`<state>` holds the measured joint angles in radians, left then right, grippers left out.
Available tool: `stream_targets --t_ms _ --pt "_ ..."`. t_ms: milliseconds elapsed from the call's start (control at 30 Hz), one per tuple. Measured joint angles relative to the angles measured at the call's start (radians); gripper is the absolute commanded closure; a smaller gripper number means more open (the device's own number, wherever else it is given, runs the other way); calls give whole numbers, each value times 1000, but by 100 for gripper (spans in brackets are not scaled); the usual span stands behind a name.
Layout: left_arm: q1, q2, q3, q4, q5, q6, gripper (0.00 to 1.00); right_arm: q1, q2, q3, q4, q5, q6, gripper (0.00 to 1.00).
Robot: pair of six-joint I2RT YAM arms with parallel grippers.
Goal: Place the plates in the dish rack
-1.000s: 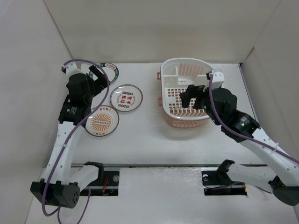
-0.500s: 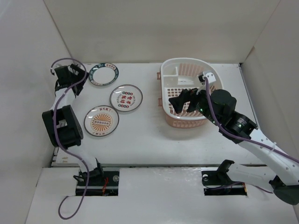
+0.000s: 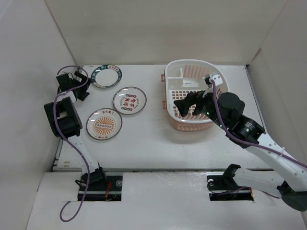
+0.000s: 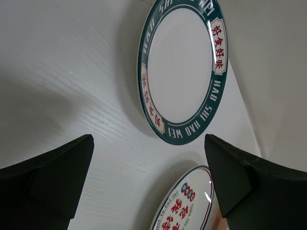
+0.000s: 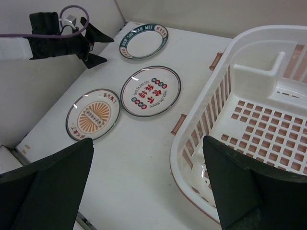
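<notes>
White table surface (image 3: 153,143) is enclosed on three sides by plain pale walls (image 3: 158,28). Three small round shallow plates are laid flat on its left half, none of them touching another. The plate with the dark green lettered rim (image 3: 106,76) is set farthest back. The plate with red-and-black characters (image 3: 129,100) is placed nearer, to its right. The plate with the orange sunburst centre (image 3: 104,124) is placed closest to the arm bases. The pale pink-and-white plastic dish rack with grid-slotted sides (image 3: 189,62) is stood on the right half, well apart from the plates, so all three plates are seen outside it.

The left gripper (image 3: 84,86) is held at the left edge of the table, just beside the green-rimmed plate; its jaws are spread wide, and only table and plates are seen between them in the left wrist view. The right gripper (image 3: 187,103) is held over the rack's interior, its jaws likewise spread wide and closed on nothing.
</notes>
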<state>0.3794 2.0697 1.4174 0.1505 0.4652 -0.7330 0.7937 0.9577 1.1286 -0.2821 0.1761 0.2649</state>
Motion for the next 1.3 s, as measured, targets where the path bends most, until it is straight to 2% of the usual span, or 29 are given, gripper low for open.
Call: stream_targets --t_ms 333,367,400,467,533,667,733,800,833,933,967,1300 --pt "-11 163 124 68 49 -40 13 0 -10 -19 6 11 -2 0" --pt "-13 178 147 70 50 -40 15 0 -10 -19 6 11 -3 0" --pt "-15 189 163 70 49 -40 22 0 -10 -19 7 11 -3 0" --pt "-23 206 183 69 48 -40 24 0 -8 -19 8 12 -3 0" --pt "-34 222 198 69 46 -42 35 0 -3 -19 15 16 -3 0" --pt "-53 247 214 83 47 -55 41 0 17 -19 24 19 -3 0" --pt "-60 255 220 87 49 -58 49 0 26 -19 24 20 -3 0" --pt "-64 262 221 88 48 -63 52 0 33 -19 26 20 -3 0" --pt "-64 267 222 92 50 -67 66 0 35 -19 27 20 -3 0" --pt "-63 280 224 90 45 -75 97 0 43 -19 31 20 -3 0" --pt "-63 287 224 90 47 -79 100 0 46 -19 34 20 -3 0" --pt "-62 286 222 101 32 -103 100 7 78 -19 58 19 1 0"
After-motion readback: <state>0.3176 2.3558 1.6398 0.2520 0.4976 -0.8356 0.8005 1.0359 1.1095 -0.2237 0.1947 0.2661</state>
